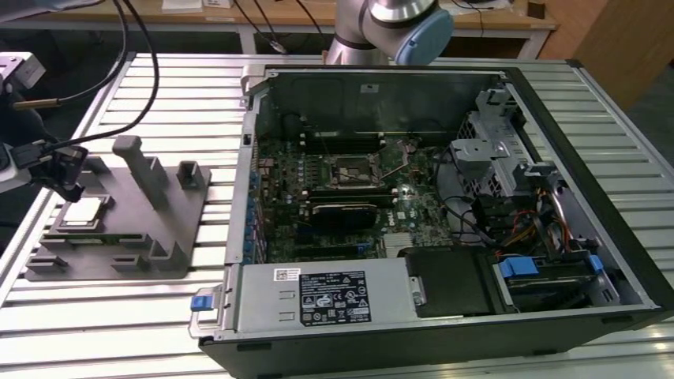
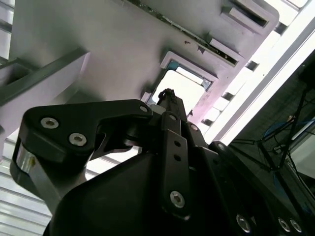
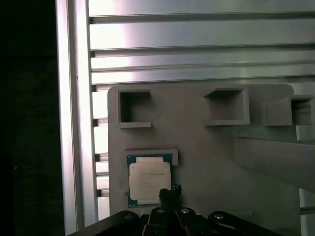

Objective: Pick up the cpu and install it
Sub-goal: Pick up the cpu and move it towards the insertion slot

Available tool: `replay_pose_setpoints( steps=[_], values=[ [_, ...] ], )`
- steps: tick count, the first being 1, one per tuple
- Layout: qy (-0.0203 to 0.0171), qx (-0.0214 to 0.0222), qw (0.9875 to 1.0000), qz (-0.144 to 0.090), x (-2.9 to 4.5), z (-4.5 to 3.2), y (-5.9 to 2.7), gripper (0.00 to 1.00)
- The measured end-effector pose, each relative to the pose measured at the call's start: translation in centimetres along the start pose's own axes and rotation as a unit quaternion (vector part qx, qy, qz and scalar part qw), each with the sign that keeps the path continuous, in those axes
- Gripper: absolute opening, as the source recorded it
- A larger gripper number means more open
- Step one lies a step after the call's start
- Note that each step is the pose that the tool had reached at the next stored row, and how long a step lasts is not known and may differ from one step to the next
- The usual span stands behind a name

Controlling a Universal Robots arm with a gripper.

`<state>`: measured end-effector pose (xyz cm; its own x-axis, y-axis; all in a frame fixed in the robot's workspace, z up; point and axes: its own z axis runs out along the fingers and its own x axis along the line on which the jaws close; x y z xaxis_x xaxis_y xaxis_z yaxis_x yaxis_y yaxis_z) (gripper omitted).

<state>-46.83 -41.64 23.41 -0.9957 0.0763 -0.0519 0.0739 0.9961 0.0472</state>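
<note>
The gripper [image 3: 170,192] hangs low over the grey fixture plate [image 3: 206,162] — fingers together, holding nothing. The cpu [image 3: 149,179] lies flat in a recess of that plate, not yet lifted. I'd judge this the pick-up step, calling for a square, gentle descent. Beyond the plate stands the open computer case [image 1: 380,85].

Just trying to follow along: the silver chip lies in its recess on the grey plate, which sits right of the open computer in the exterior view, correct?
Wrong side. The exterior view shows the grey plate sitting left of the open computer, not right. The cpu does lie in its recess on that plate.
</note>
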Motion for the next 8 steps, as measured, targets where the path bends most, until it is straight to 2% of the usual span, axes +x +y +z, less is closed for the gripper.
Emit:
replay_pose_setpoints(
  steps=[5,8],
  values=[
    [0.0016,-0.0007,1.0,-0.002,0.07,0.87,-0.13,0.11],
    [0.0055,-0.0004,1.0,-0.002,0.12,1.33,-0.16,0.11]
  ],
)
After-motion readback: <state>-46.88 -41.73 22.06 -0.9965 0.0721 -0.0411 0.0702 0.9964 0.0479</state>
